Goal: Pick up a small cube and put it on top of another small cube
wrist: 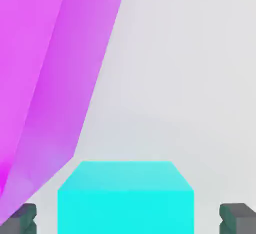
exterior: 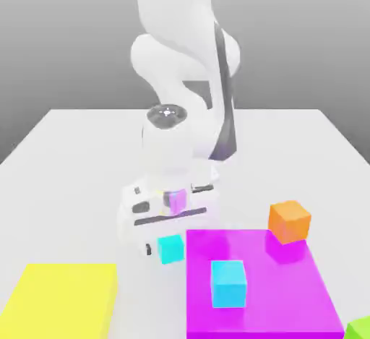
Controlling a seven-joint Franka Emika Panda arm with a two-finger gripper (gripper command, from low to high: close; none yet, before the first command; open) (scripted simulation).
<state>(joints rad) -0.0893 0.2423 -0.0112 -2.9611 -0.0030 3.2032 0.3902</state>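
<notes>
While the white robot arm (exterior: pixel 181 77) bent low over the pale table (exterior: pixel 65 157), its gripper (exterior: pixel 171 247) sat around a small cyan cube (exterior: pixel 171 249) resting on the table, just beside the edge of a large magenta block (exterior: pixel 289 294). In the hand view, the cube (wrist: pixel 125 198) lay between the two dark fingertips (wrist: pixel 237 217), which stood apart from its sides with pale gaps showing, so the jaws were not yet gripping it. A second cyan cube (exterior: pixel 228 283) sat on top of the magenta block, and an orange cube (exterior: pixel 290 220) rested near the block's far corner. A flat yellow block (exterior: pixel 61 298) lay toward the exterior view's left, and a green corner (exterior: pixel 359 329) showed at its lower right.
</notes>
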